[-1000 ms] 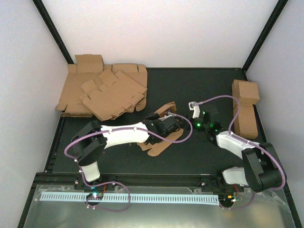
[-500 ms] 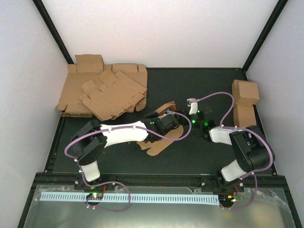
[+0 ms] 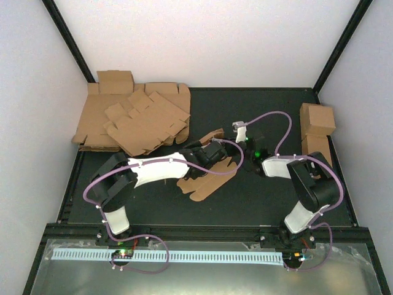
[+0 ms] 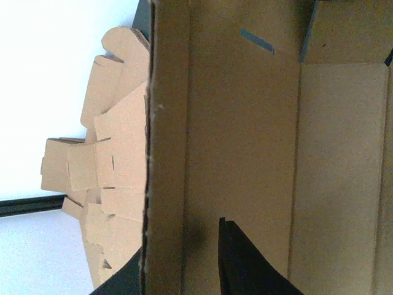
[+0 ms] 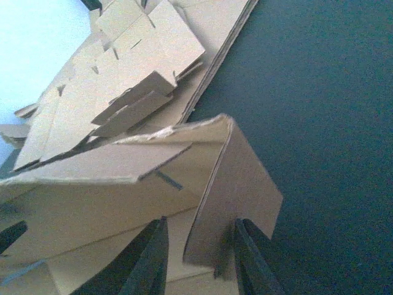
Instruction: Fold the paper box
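Note:
The paper box (image 3: 206, 181) lies partly folded at mid-table, with one long wall and an end flap raised. My left gripper (image 3: 215, 151) is on it from the left. In the left wrist view its fingers (image 4: 242, 264) stand wide apart astride the raised long wall (image 4: 167, 141), so the left gripper (image 4: 178, 252) is open. My right gripper (image 3: 233, 153) reaches the box's far right end. In the right wrist view it (image 5: 201, 224) is open astride the upright end flap (image 5: 236, 184). The flap leans on the right finger (image 5: 249, 258).
A loose stack of flat brown blanks (image 3: 132, 120) lies at the back left and also shows in both wrist views (image 4: 104, 166) (image 5: 123, 74). Two finished cartons (image 3: 317, 120) (image 3: 316, 150) stand at the right edge. Dark mat (image 3: 258, 203) surrounds the box.
My right arm has folded and swung left, bringing its gripper up to the box's end flap. My left gripper has shifted slightly towards the back with the box.

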